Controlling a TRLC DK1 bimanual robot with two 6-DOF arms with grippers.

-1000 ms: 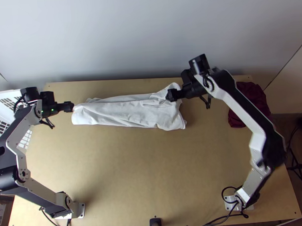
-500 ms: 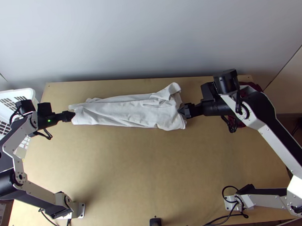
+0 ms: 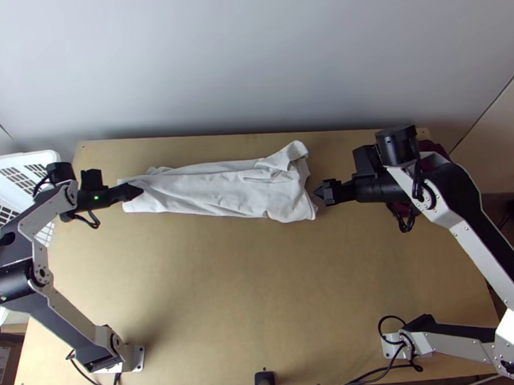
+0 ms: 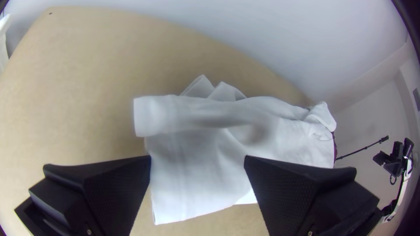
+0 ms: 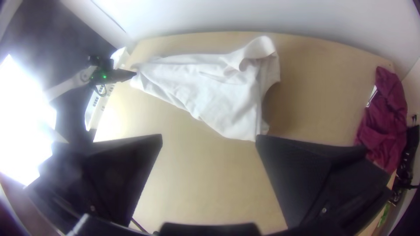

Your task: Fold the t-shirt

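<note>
"Where's the shirt (image 3: 216,192) lying?"

"In a narrow strip along the counter (image 3: 254,281). I'm holding the left pincer (image 3: 138,191) apart at one end, the right pincer (image 3: 318,192) apart just beside the other."

"Handling?"

"I'm expecting light, limp cloth, so I'm favouring the end corners, pinching every layer."

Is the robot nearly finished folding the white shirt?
Partly. The white shirt already lies in a long, narrow strip. Nothing is gripped: the left pincer is open at one end, the right pincer open beyond the other. Probably left: tidying the flap sticking out and folding the strip shorter.
</note>
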